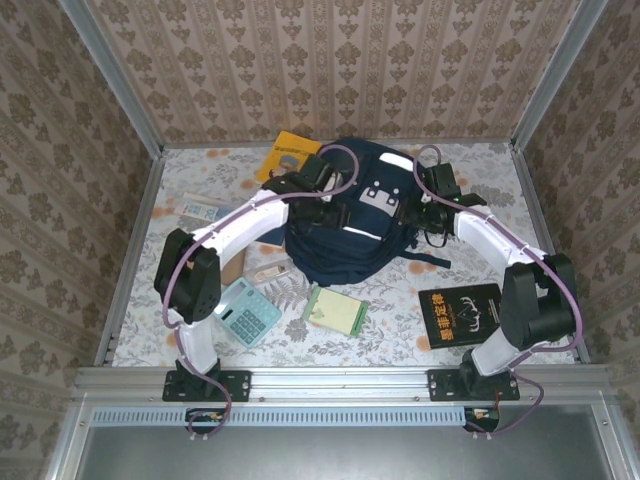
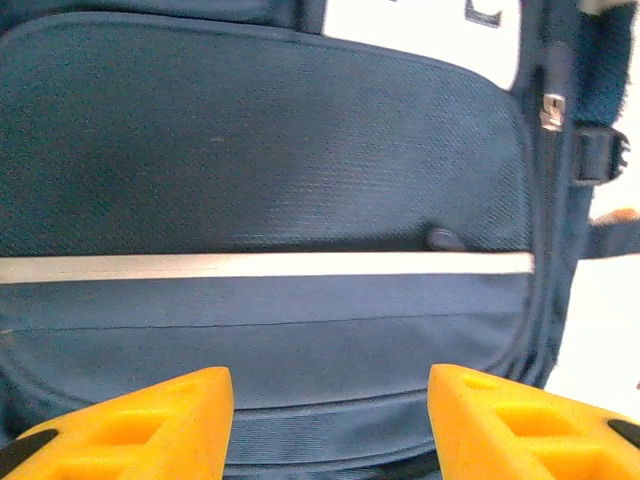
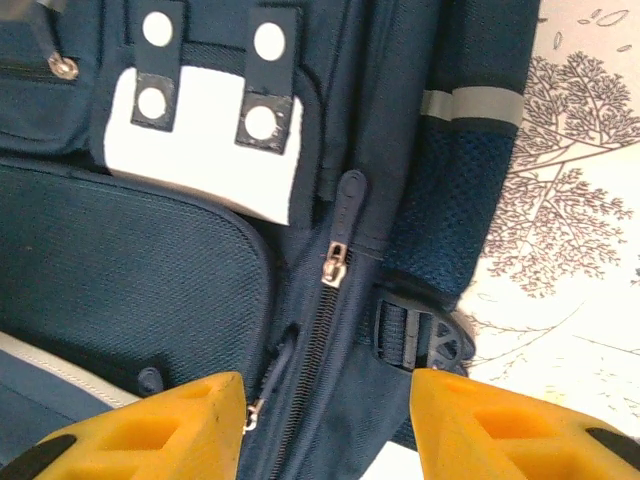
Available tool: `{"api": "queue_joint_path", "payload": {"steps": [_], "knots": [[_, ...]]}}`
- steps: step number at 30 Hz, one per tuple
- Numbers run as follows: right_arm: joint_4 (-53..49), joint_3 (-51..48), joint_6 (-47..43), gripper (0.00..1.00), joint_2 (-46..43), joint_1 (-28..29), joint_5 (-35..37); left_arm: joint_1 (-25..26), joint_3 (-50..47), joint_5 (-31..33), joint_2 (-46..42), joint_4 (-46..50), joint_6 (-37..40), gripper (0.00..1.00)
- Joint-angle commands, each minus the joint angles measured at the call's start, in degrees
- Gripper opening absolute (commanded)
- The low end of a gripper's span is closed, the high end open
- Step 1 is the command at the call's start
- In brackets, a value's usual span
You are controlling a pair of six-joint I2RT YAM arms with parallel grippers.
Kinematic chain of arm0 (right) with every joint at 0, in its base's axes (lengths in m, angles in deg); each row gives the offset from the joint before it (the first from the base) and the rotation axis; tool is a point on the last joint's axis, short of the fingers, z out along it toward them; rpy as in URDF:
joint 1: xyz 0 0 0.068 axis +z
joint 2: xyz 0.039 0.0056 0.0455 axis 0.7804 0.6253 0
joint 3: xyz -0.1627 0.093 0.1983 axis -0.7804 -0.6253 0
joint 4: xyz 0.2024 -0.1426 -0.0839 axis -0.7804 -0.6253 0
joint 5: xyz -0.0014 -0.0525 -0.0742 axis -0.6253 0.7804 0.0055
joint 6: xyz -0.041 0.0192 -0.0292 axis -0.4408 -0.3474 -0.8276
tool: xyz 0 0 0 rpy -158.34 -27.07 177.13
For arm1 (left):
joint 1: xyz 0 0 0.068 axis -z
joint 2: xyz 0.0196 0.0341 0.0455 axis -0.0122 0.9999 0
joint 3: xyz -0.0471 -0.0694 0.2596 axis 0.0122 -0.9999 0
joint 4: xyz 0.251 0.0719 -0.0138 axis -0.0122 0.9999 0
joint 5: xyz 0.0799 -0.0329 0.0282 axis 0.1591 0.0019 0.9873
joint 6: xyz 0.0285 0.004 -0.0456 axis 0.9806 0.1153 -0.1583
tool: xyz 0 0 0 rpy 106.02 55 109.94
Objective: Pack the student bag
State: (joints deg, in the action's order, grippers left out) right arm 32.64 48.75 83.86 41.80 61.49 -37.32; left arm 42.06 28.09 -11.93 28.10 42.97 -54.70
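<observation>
Our left gripper (image 2: 330, 420) hangs with its yellow fingers parted and nothing between them, facing the front pocket of the student bag (image 1: 345, 250). Our right gripper (image 3: 328, 430) is likewise parted, astride the bag's side zipper (image 3: 335, 265). Both arms bow inward to the bag, which lies mid-desk (image 1: 505, 175). A black book (image 1: 460, 314) nearby bears gold characters we cannot read.

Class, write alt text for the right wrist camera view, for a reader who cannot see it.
A close view of the navy student bag, its metal zipper pull lying beside a white patch with snap tabs. The right hand is above the zipper line, its yellow fingers apart and holding nothing; a tree-print tablecloth shows at right.
</observation>
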Motion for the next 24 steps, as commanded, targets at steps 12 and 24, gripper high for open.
{"api": "queue_joint_path", "payload": {"steps": [12, 24], "knots": [[0.1, -1.6, 0.7, 0.39, 7.7, -3.7, -2.8, 8.2, 4.8, 0.7, 6.4, 5.3, 10.6, 0.54], [0.8, 1.1, 1.7, 0.37, 13.0, -3.7, -6.0, 9.4, 5.1, 2.5, 7.0, 6.8, 12.1, 0.54]]}}
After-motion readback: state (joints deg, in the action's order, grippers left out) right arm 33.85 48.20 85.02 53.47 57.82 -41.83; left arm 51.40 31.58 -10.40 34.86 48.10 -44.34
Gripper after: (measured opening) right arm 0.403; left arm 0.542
